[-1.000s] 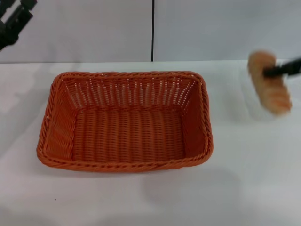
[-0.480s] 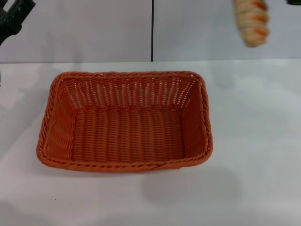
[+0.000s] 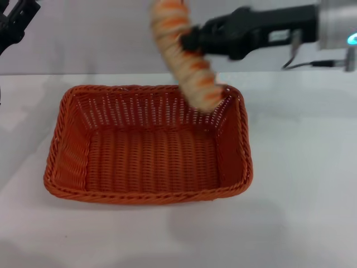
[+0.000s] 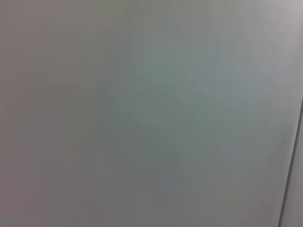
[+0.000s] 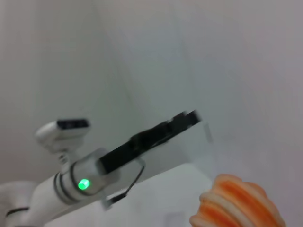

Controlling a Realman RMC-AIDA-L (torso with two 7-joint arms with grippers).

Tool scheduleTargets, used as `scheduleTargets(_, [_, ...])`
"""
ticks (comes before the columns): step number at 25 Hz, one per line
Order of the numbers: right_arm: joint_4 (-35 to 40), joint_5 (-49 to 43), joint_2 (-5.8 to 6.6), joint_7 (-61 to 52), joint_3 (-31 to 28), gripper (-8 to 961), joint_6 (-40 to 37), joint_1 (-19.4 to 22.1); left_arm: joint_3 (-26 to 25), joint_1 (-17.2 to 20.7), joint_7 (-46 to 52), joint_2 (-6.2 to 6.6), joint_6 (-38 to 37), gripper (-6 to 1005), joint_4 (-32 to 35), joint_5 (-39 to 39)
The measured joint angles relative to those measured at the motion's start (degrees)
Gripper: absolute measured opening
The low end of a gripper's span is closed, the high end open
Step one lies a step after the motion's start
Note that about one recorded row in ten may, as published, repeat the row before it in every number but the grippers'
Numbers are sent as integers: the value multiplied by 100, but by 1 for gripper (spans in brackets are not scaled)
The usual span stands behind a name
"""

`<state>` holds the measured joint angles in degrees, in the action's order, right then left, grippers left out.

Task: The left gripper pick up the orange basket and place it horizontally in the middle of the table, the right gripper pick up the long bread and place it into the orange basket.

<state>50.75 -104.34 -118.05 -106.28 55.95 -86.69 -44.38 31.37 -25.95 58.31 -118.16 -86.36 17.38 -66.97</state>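
Note:
The orange basket [image 3: 145, 196] lies lengthwise across the middle of the white table [image 3: 301, 190], and nothing is in it. My right gripper [image 3: 187, 40] reaches in from the right and is shut on the long bread [image 3: 192, 72]. The striped loaf hangs tilted in the air above the basket's far right corner, its lower end near the rim. In the right wrist view one end of the long bread [image 5: 239, 203] shows. My left gripper [image 3: 14, 22] is raised at the far left, away from the basket; it also appears as the left gripper [image 5: 182, 120] in the right wrist view.
A pale grey wall with a dark vertical seam [image 3: 181, 56] stands behind the table. The left wrist view shows only that wall. Bare tabletop lies in front of the basket and to its right.
My right gripper has carried the long bread up from the right side of the table and leftward, to above the basket's far right corner. The basket and left arm stayed put.

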Motion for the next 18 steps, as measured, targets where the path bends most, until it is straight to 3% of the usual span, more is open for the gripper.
scheduleTargets(6, [-534,-40,-21,8,347,234,107,-293,20,39,3,12,6,726,-6,0])
scheduleTargets(18, [-615,94,-69,-32,392,469,86,-134,44,74,-42,21,6,726,-7,-39])
